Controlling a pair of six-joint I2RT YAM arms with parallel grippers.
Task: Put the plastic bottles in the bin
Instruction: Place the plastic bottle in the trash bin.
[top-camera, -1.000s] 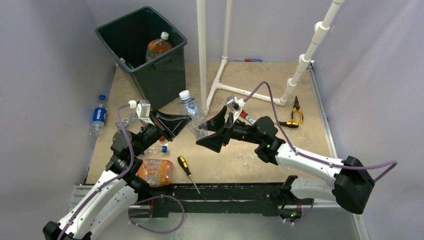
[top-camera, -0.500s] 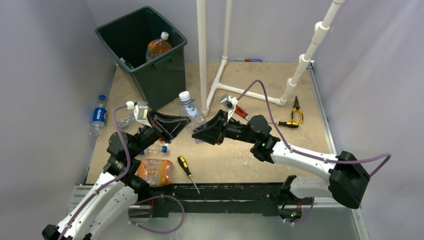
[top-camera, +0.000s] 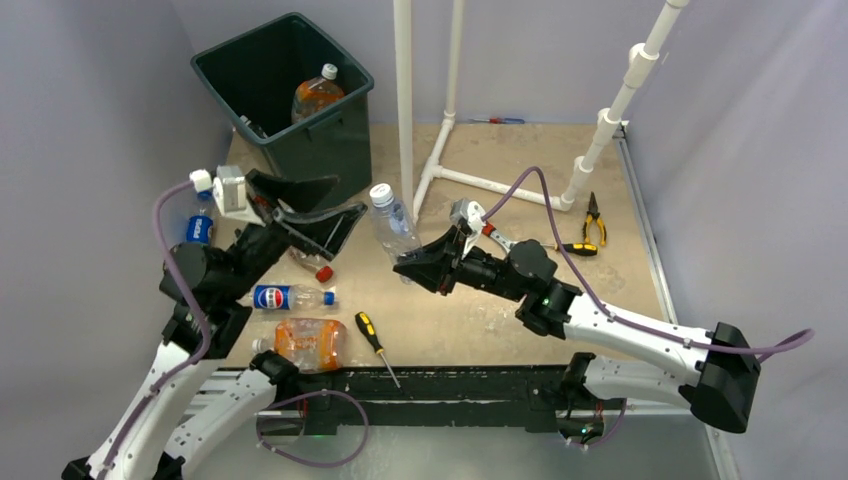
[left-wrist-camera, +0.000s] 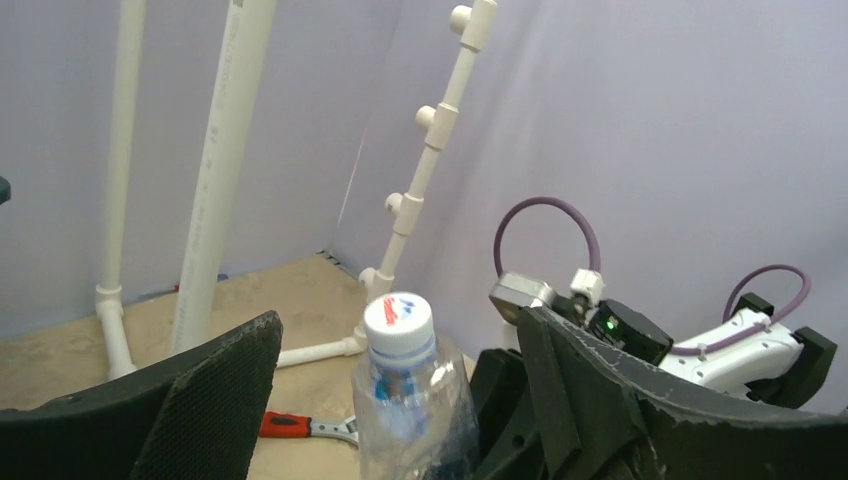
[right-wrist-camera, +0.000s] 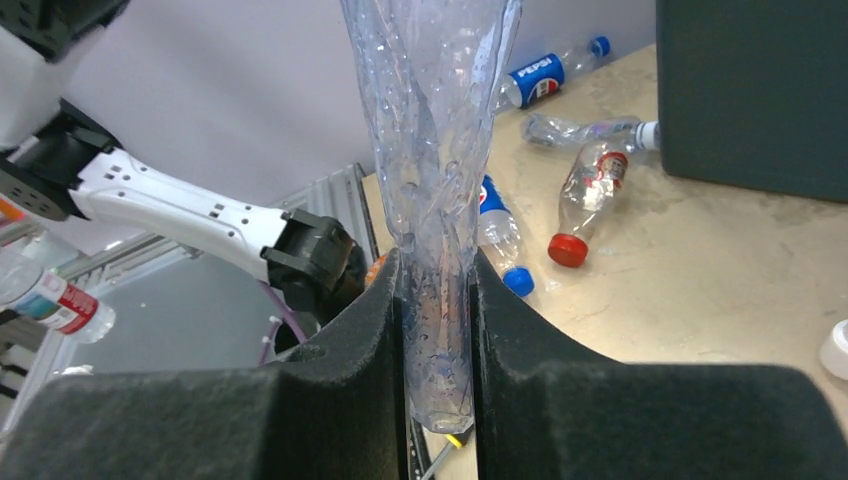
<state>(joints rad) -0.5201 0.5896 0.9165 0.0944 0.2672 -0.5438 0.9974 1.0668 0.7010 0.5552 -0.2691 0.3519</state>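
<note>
So, at the left edge of the worktop (top-camera: 600, 160) a Pepsi bottle (top-camera: 197, 230) lies well apart from the others. Your left end effector (top-camera: 348, 196) hangs raised just in front of the bin (top-camera: 330, 150), jaws spread wide and holding nothing. Below it three more bottles lie on the worktop: a red-capped bottle (top-camera: 308, 262), a second Pepsi bottle (top-camera: 283, 297), and a crushed orange-labelled bottle (top-camera: 312, 340) nearest the arm bases. One bottle in the bin (top-camera: 316, 97) is already home. Further right, the clear white-capped bottle (top-camera: 392, 228) is the one in hand. Your right end effector (top-camera: 412, 268) is clamped on its flattened lower end and holds it roughly upright, cap up, between the two arms and just right of the bin's near corner. I judge this to be the handover step, from the right arm to the left, with the drop not yet made. The next move calls for you to bring the left jaws to the bottle and close them on it. You must also stay clear of the right fingers and the white pipe (top-camera: 404, 100) close by, then open the right jaws only once the left ones have hold of the bottle.
</note>
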